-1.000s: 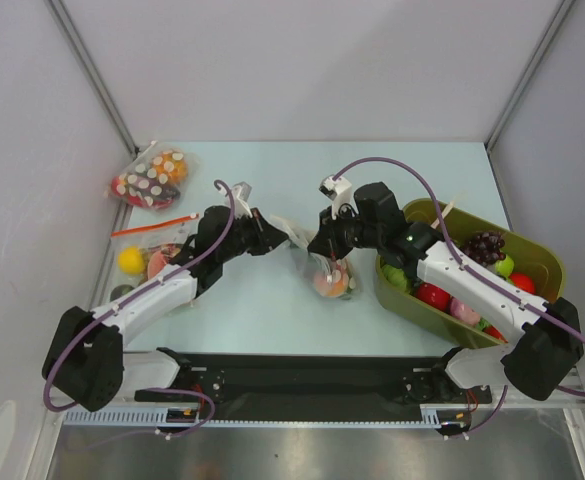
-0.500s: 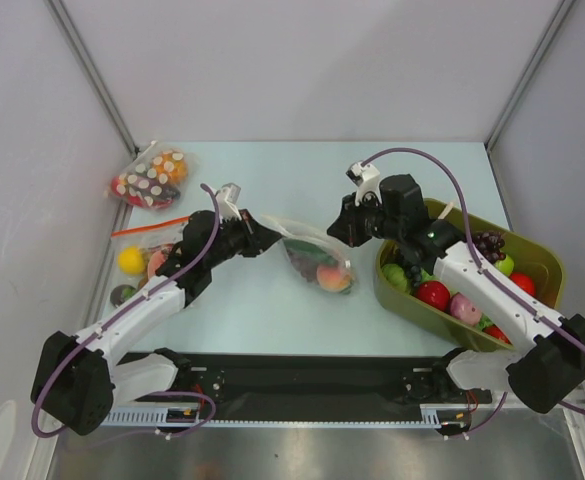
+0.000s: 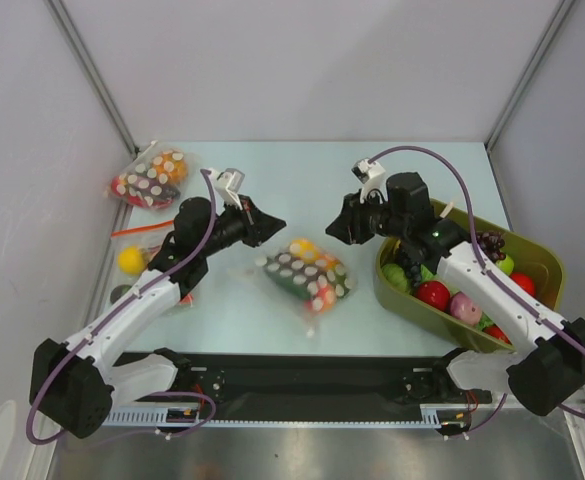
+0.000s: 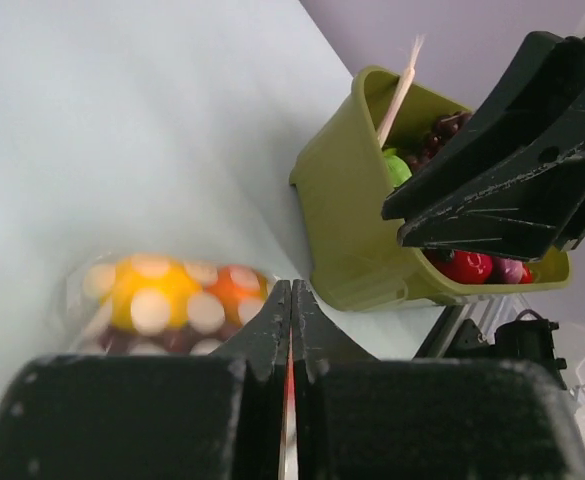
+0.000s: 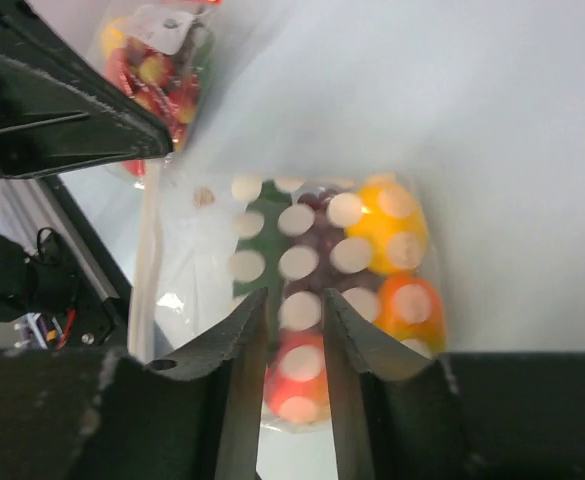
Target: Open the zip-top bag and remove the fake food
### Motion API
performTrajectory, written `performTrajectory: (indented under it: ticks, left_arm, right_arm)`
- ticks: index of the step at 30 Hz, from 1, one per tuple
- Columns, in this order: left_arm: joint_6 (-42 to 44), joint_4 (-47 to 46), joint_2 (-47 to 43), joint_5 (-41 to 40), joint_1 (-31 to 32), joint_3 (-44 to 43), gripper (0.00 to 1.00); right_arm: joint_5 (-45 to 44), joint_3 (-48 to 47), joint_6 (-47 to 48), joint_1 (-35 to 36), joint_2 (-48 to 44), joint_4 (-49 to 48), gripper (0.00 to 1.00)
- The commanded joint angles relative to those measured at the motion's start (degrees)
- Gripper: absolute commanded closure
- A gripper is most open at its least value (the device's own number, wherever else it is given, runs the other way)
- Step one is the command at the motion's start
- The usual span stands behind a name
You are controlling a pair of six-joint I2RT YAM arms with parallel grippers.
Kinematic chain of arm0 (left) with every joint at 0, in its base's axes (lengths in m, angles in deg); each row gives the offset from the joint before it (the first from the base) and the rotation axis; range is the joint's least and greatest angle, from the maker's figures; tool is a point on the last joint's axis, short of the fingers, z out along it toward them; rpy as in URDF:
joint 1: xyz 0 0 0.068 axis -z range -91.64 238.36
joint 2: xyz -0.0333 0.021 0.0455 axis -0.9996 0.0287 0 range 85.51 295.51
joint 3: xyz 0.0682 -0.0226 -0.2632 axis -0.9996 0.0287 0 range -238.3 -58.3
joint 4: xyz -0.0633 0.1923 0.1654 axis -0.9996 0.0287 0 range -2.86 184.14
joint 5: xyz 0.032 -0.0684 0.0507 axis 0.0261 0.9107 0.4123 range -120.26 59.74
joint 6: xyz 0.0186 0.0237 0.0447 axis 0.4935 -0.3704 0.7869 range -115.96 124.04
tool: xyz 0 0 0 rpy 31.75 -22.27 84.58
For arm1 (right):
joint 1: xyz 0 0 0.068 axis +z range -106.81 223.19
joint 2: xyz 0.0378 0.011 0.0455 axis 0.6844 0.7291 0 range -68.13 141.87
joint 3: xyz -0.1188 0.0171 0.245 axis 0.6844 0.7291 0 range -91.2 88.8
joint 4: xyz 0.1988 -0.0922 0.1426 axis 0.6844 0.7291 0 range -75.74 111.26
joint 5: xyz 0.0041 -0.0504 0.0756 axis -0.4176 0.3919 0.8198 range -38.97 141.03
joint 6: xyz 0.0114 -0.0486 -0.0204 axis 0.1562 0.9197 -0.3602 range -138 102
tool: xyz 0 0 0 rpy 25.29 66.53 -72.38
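On table (image 3: 272,180): zip-top bag (image 3: 305,272) flat, dots up, fruit (image 3: 301,249) inside; left fingers (image 4: 270,335) closed, right fingers (image 5: 237,350) parted.

White-dotted clear zip-top bag (image 3: 304,272); yellow, orange, purple, perhaps green fake food (image 5: 377,228)

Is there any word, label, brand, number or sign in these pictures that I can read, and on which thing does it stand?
No text can be read.
The dotted bag carries only white dots, no letters.
The green bin shows no print.
A pale patch on another bag, seen from the right wrist, may be a label, but it is too blurred to read.
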Motion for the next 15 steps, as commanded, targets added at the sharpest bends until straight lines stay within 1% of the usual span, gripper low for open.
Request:
performTrajectory:
  ticks: [1, 6, 8, 10, 11, 12, 13, 15]
  left_arm:
    - [3.6, 0.1, -1.0, 3.4, -0.4, -2.8, 1.0]
    - [3.8, 1.1, -1.1, 3.7, -0.3, -2.1, 1.0]
    - [3.9, 2.0, -1.8, 0.7, -0.4, -1.3, 1.0]
    - [4.3, 5.7, -3.3, -3.7, -0.3, -0.3, 1.0]
    - [4.5, 6.7, -4.0, -10.3, -0.5, -0.2, 1.0]
    - [4.6, 10.1, -4.5, -12.3, -0.8, 0.4, 1.0]
    - [4.1, 10.8, -5.4, -13.6, -1.4, 0.8, 1.0]
    - [1.2, 10.2, -6.5, -12.5, -5.2, 3.3, 1.0]
  right_arm:
    - [6.1, -2.3, -0.1, 0.4, -1.2, -4.9, 0.66]
    - [9.4, -2.8, -0.5, 1.8, 1.7, -5.8, 0.63]
    - [8.7, -2.7, 0.2, 3.8, 2.5, -5.3, 0.58]
    - [6.7, -2.3, 2.8, 9.0, 2.5, -4.4, 0.57]
    - [3.5, -2.1, 3.2, 11.0, 2.2, -4.3, 0.56]
    - [2.3, -1.1, 3.8, 15.1, 1.9, -4.2, 0.56]
    - [1.0, -0.3, 4.8, 17.3, 1.8, -4.8, 0.55]
    - [-4.4, 1.3, 5.6, 21.9, 1.2, -5.2, 0.53]
